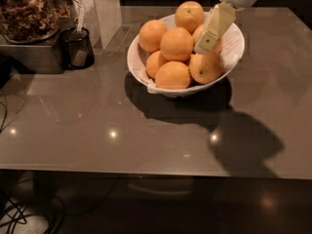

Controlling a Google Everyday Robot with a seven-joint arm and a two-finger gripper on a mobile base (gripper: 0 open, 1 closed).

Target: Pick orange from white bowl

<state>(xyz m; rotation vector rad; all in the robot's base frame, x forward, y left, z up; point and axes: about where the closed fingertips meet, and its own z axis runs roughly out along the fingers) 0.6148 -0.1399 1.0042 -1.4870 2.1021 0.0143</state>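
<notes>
The white bowl stands on the grey table, right of centre at the back, piled with several oranges. Plain-skinned oranges lie at the left, the middle, the back and the front. The front right orange shows a dark stem dot. My gripper reaches down from the top right on a white wrist. Its cream tip is over the right side of the pile, in front of a partly hidden orange and just above the stem-dot one. It holds nothing that I can see.
A small dark cup with a utensil stands at the back left, beside a metal box topped by a container of brown dried pieces. A white post rises behind the bowl's left. The table's front edge runs below; cables lie on the floor at the lower left.
</notes>
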